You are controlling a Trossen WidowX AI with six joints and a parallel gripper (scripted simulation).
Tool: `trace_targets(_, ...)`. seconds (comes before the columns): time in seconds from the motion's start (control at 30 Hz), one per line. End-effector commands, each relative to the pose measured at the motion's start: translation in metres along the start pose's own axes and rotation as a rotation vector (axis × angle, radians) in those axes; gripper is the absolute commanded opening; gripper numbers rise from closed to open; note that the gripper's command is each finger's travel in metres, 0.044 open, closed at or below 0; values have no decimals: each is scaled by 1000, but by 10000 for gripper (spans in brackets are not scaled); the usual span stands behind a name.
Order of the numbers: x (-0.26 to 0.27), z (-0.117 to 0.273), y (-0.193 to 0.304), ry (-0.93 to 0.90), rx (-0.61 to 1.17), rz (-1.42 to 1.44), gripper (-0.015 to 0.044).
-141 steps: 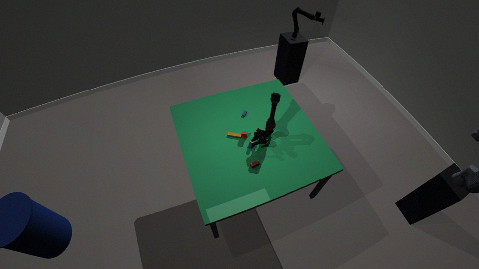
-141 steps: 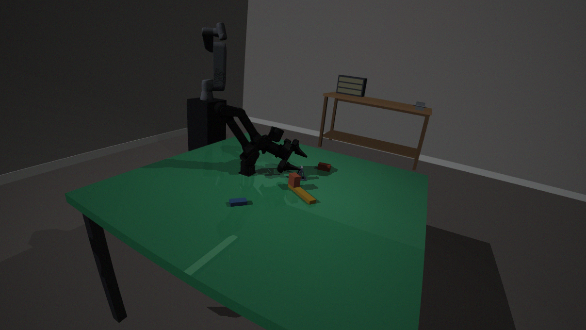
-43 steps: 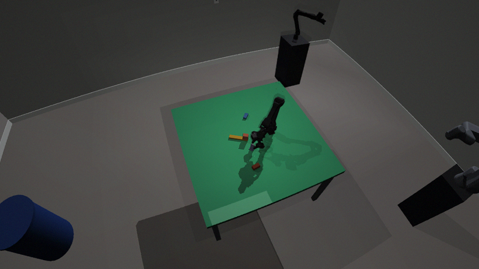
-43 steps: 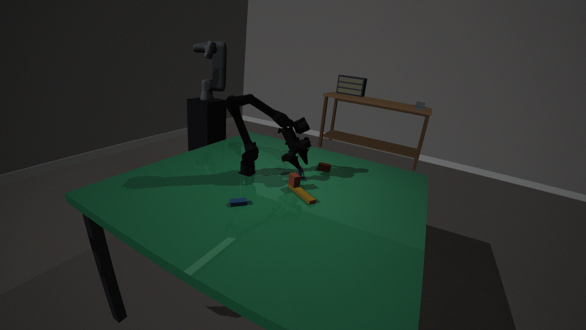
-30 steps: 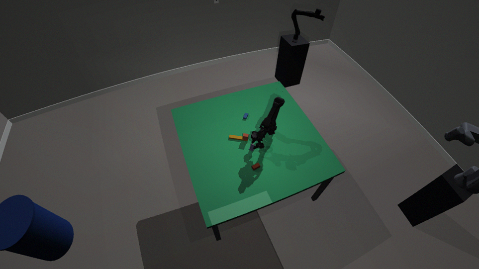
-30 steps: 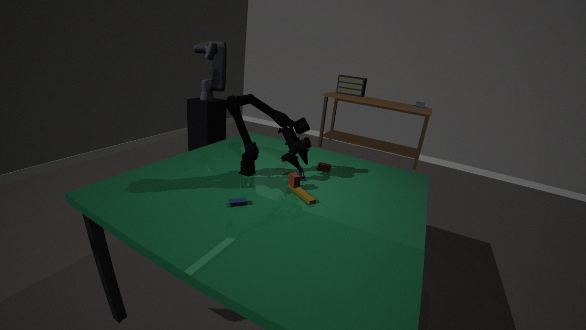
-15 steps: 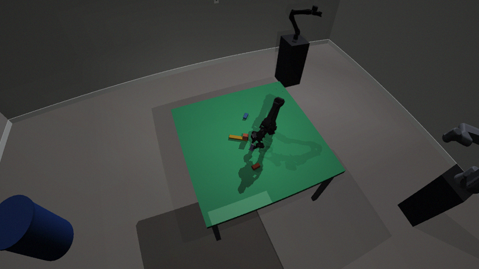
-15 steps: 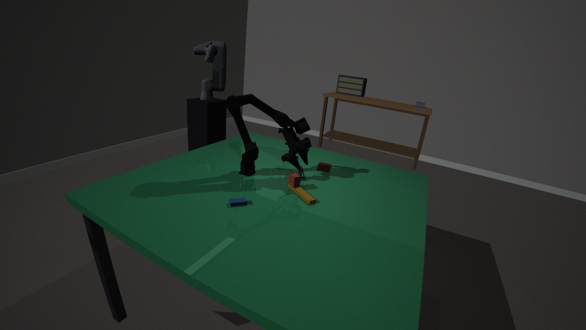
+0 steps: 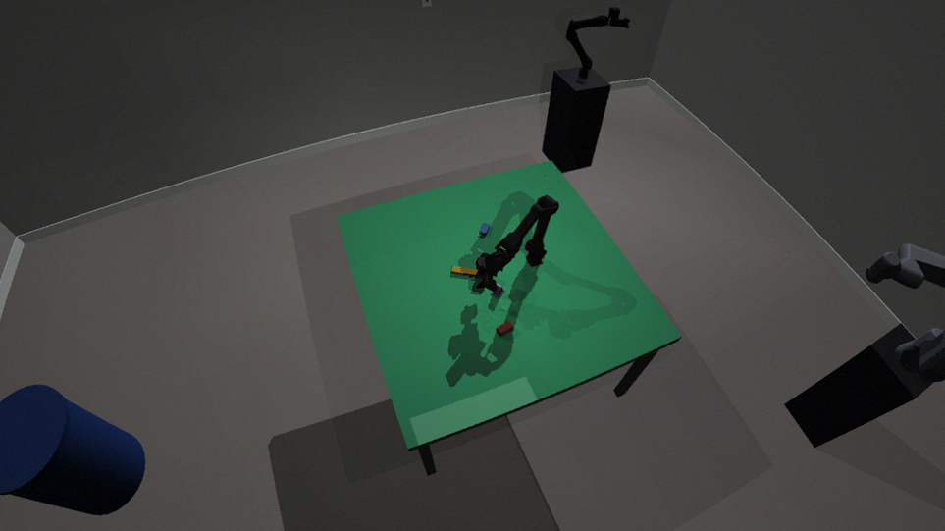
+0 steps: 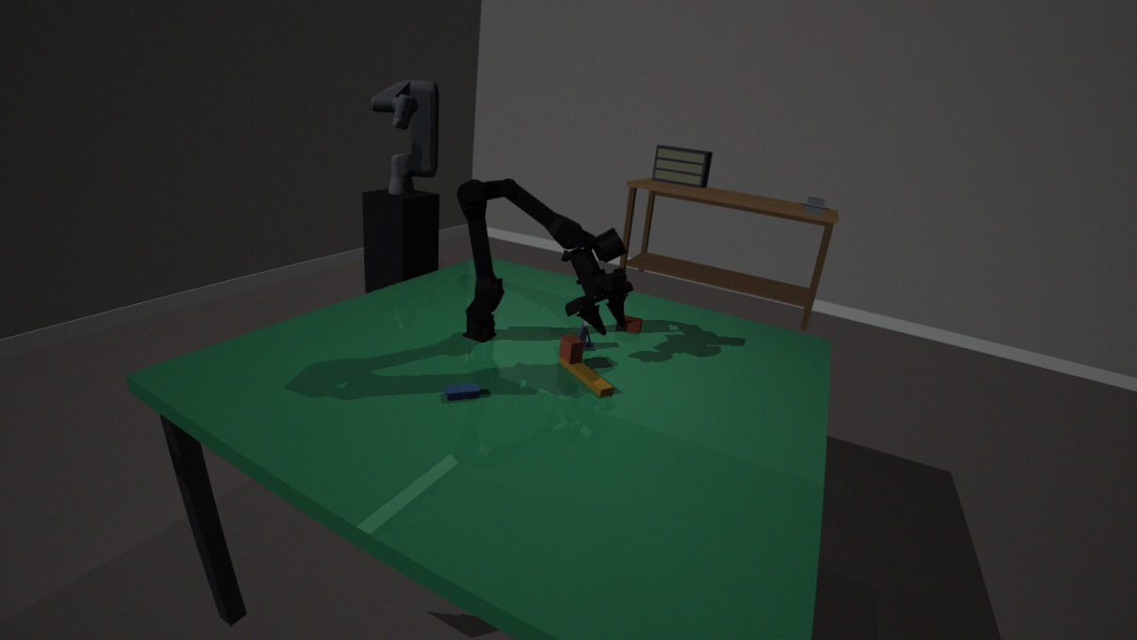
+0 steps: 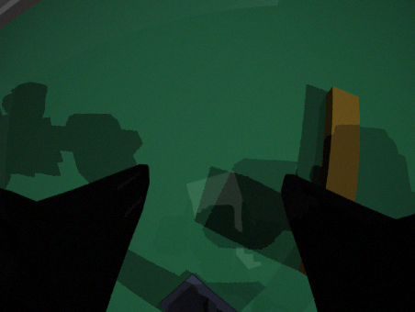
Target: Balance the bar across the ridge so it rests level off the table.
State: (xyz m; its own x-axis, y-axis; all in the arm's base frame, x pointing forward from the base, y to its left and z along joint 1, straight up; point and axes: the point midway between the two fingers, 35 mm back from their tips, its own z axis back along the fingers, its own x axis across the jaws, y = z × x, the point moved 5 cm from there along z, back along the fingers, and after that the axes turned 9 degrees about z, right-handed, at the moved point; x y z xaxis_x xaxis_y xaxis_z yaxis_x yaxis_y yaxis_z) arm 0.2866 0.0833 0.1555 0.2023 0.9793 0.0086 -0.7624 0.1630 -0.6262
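The orange bar (image 9: 462, 270) (image 10: 590, 378) (image 11: 345, 110) lies flat on the green table, with a reddish block (image 10: 570, 349) standing on one end. The small dark ridge (image 10: 586, 339) (image 11: 194, 294) stands on the table beside that end, with nothing across it. My gripper (image 10: 612, 328) (image 11: 218, 179) is open and empty, low over the table near the ridge, its fingers wide apart. In the wrist view the ridge shows at the bottom edge between the fingers, and the right finger covers part of the bar. The block on the bar is hidden in the top view and in the wrist view.
A loose red block (image 9: 504, 328) (image 10: 632, 324) lies beyond the ridge, partly behind a finger in the exterior view. A blue block (image 9: 484, 229) (image 10: 462, 392) lies on the arm's other side. Two other arms stand on pedestals away from the green table (image 9: 396, 243) (image 10: 676, 476).
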Motion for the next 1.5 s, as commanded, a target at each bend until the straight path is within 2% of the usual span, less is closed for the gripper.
trace_targets(0.0, -6, -2, -9, 18, 48, 3, 315)
trace_targets(0.73, -51, -2, -50, 84, 335, -45, 315)
trace_targets(1.47, -106, 14, -80, 75, 618, -167, 315)
